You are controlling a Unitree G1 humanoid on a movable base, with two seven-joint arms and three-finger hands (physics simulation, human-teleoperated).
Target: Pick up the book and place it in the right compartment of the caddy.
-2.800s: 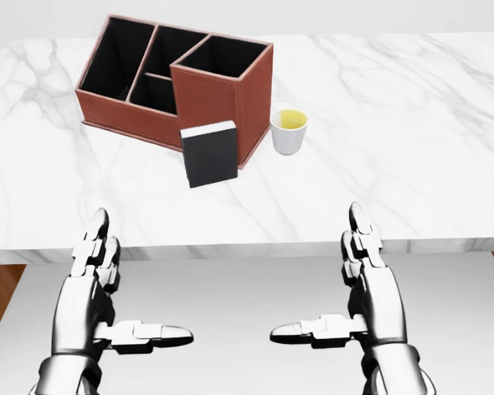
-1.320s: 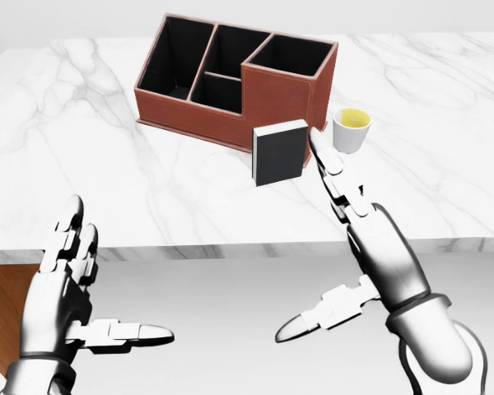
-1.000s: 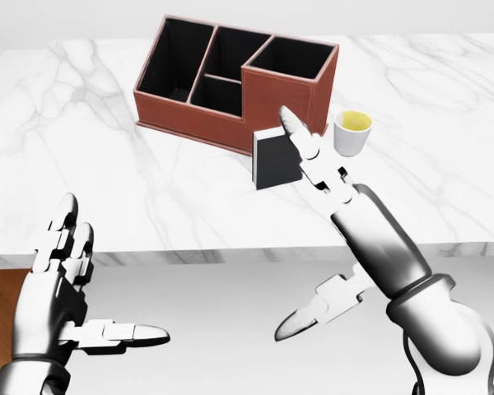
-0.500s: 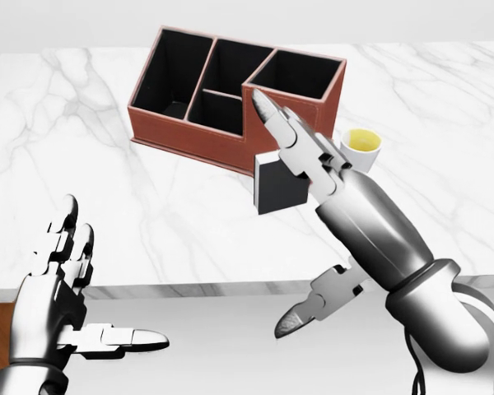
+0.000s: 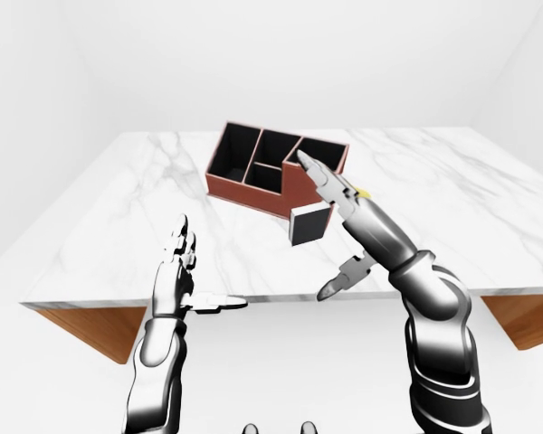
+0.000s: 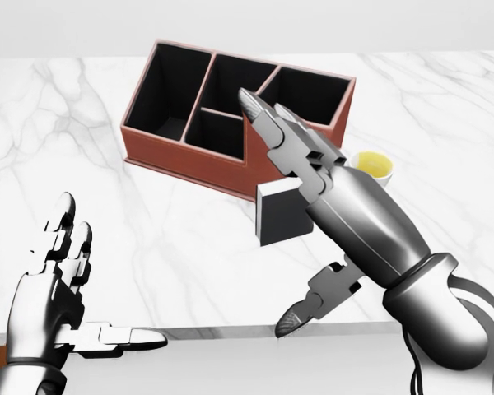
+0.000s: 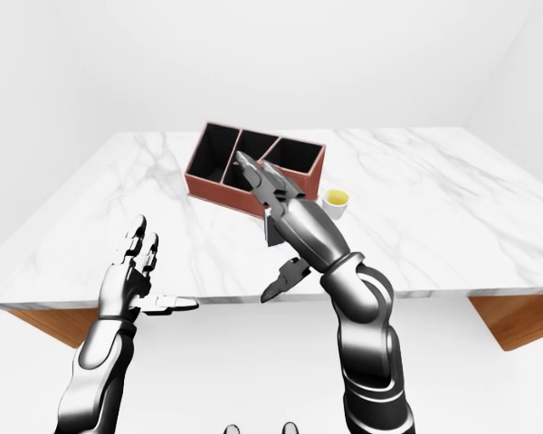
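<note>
The book (image 6: 278,218), dark with a pale top edge, stands upright on the marble table (image 6: 445,123) against the near wall of the red-brown caddy (image 6: 169,150). The caddy's right compartment (image 6: 311,89) is taller than the others and shows a black inside. My right hand (image 6: 306,193) is open. Its straight fingers (image 6: 267,123) reach over the book's right side and lie across the caddy wall, and its thumb (image 6: 300,313) hangs below the book. Nothing is held. My left hand (image 6: 82,288) is open at the lower left, near the table edge.
A small white cup (image 6: 376,167) of yellow liquid stands just right of the caddy, partly behind my right forearm. The table's near edge (image 6: 206,333) runs along the bottom of the head view. White walls surround the table in the eye views.
The camera has moved closer to the table. My right hand has risen from low on the right and stretched over the book onto the caddy wall. The left hand has stayed open and low.
</note>
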